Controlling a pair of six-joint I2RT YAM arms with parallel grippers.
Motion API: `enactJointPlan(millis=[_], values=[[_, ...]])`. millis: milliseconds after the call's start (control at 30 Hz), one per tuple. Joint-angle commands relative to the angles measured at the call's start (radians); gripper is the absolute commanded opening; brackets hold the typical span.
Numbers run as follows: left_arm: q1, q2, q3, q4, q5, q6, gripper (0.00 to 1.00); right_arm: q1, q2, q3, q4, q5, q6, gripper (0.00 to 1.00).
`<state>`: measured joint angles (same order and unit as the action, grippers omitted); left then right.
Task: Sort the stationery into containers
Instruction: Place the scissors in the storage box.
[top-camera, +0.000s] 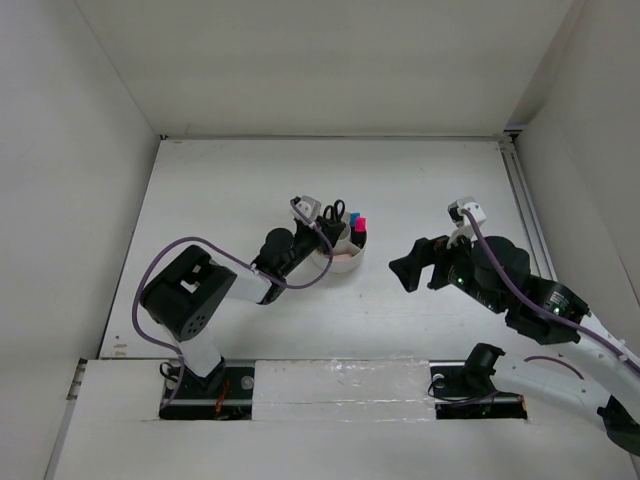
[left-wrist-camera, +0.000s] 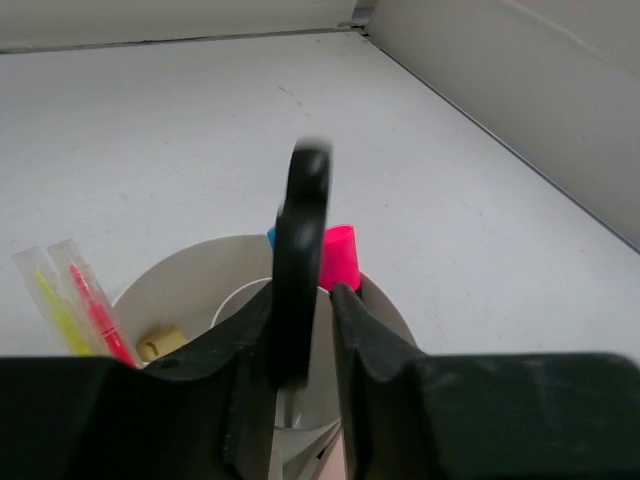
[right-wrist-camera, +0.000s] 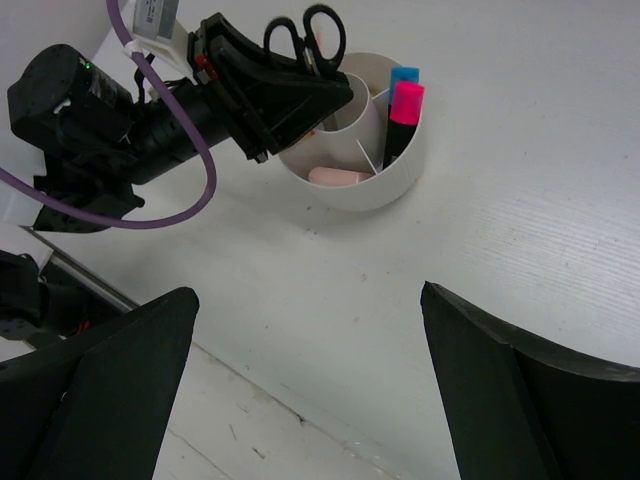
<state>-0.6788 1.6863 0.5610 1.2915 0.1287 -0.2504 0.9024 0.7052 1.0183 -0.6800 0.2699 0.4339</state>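
Note:
The round white organizer (top-camera: 341, 262) (left-wrist-camera: 180, 275) (right-wrist-camera: 392, 185) stands mid-table. Black-handled scissors (top-camera: 333, 210) (left-wrist-camera: 300, 240) (right-wrist-camera: 305, 35) stand upright in its centre cup. My left gripper (top-camera: 320, 234) (left-wrist-camera: 303, 295) is just opening around the scissors' handle, with a thin gap showing on the right side. A pink-capped marker (left-wrist-camera: 342, 255) (right-wrist-camera: 407, 102) and a blue-capped marker (right-wrist-camera: 403, 74) stand in one wedge. Another wedge holds a yellow pen (left-wrist-camera: 55, 310) and a pink pen (left-wrist-camera: 95, 305), with a tan eraser (left-wrist-camera: 160, 345) beside them. My right gripper (top-camera: 410, 268) (right-wrist-camera: 308, 292) hangs open to the right, holding nothing.
A pale piece (right-wrist-camera: 340, 177) lies in a front wedge of the organizer. White walls close in the table at the back and both sides. A purple cable (top-camera: 190, 245) loops over the left arm.

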Motion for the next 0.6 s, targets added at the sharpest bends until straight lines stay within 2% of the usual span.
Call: enactJointPlan(millis=[0,67,233,333,400,467,500,533,567], values=[[-0.017,-0.004,0.004,0.428,0.028,-0.023,0.23,-0.007,0.002,0.002,0.057,-0.001,-0.011,1.00],[-0.018,-0.004,0.004,0.428,0.028,-0.013,0.34,-0.007,0.002,0.002,0.057,-0.011,-0.020,1.00],[-0.027,-0.023,-0.006,0.428,0.015,-0.013,0.48,-0.007,0.011,0.002,0.066,-0.011,-0.020,1.00],[-0.045,-0.043,-0.006,0.428,0.015,-0.004,0.60,-0.007,0.020,0.002,0.066,-0.020,-0.020,1.00],[-0.045,-0.059,-0.006,0.410,0.015,0.007,0.74,-0.007,0.020,0.002,0.066,-0.020,-0.020,1.00],[-0.045,-0.092,-0.006,0.395,0.015,0.007,0.81,-0.007,0.020,0.002,0.076,-0.029,-0.029,1.00],[-0.045,-0.102,-0.006,0.382,0.015,0.007,0.88,-0.007,0.020,0.002,0.076,-0.029,-0.029,1.00],[-0.045,-0.121,0.003,0.368,0.015,0.007,1.00,-0.007,0.020,0.002,0.076,-0.029,-0.029,1.00],[-0.045,-0.132,0.004,0.355,0.015,0.007,1.00,-0.007,0.020,0.002,0.076,-0.038,-0.029,1.00]])
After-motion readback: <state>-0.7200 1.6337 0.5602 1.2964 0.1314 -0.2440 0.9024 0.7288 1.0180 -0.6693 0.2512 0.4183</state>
